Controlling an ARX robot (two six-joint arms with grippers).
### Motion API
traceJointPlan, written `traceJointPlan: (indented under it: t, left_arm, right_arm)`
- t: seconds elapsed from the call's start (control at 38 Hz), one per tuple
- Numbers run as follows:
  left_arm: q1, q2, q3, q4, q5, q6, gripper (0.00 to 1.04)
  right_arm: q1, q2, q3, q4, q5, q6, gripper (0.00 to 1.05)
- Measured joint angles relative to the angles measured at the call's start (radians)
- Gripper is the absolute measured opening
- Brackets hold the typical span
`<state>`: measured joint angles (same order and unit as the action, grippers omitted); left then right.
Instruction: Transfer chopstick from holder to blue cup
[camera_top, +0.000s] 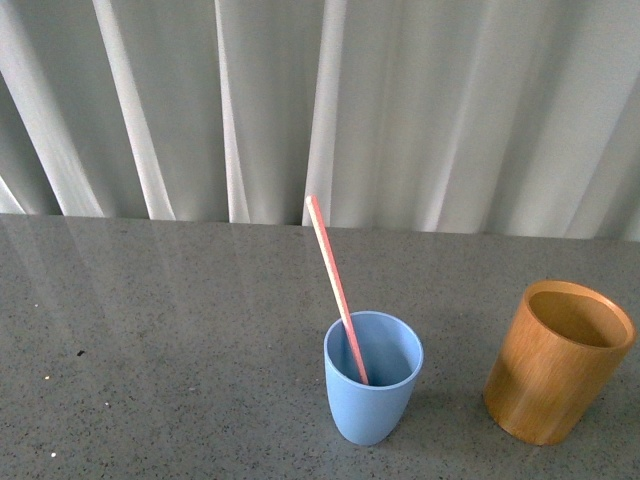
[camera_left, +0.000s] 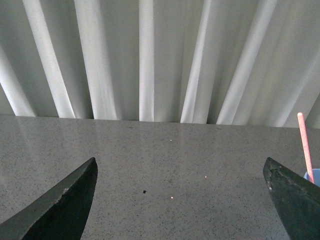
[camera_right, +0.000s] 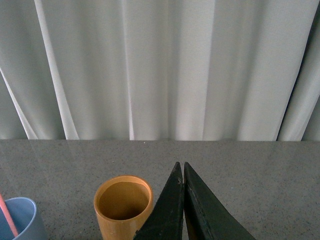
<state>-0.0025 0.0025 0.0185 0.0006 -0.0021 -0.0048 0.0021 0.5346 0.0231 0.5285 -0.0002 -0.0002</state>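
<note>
One chopstick (camera_top: 337, 290), pink-red, long and thin, stands inside the blue cup (camera_top: 372, 378); its lower end rests at the bottom of the cup, and the shaft leans up and to the left, its top reaching above the far edge of the surface (camera_top: 170, 330) against the curtain (camera_top: 450, 100). The blue cup, light blue and handleless, stands upright on the grey speckled surface near the middle of the front view. The holder (camera_top: 557, 360), an orange-brown wooden cylinder, stands upright to the right of the cup, near but apart from it, with nothing showing inside. Left gripper (camera_left: 182, 200): fingers spread wide apart, nothing between them, hanging above bare surface with the chopstick and cup rim at the edge of its wrist view. Right gripper (camera_right: 181, 200): fingers pressed together, nothing held, just beside the holder in its wrist view. White pleated curtain behind the surface.
</note>
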Motion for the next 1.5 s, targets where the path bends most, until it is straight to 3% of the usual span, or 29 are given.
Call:
traceJointPlan:
  t: [0.87,0.95,1.21,1.5]
  left_arm:
    - [0.000,0.000,0.000,0.000,0.000,0.000,0.98]
    - [0.000,0.000,0.000,0.000,0.000,0.000,0.98]
    - [0.000,-0.001,0.000,0.000,0.000,0.000,0.98]
    - [0.000,-0.001,0.000,0.000,0.000,0.000,0.98]
  right_arm:
    - [0.000,-0.362,-0.001,-0.352,0.000,0.000,0.01]
    - [0.000,-0.483,0.000,-0.510,0.000,0.000,0.01]
    - [0.000,-0.530,0.000,-0.526,0.001,0.000,0.01]
    - [0.000,-0.530,0.000,-0.527,0.001,0.000,0.58]
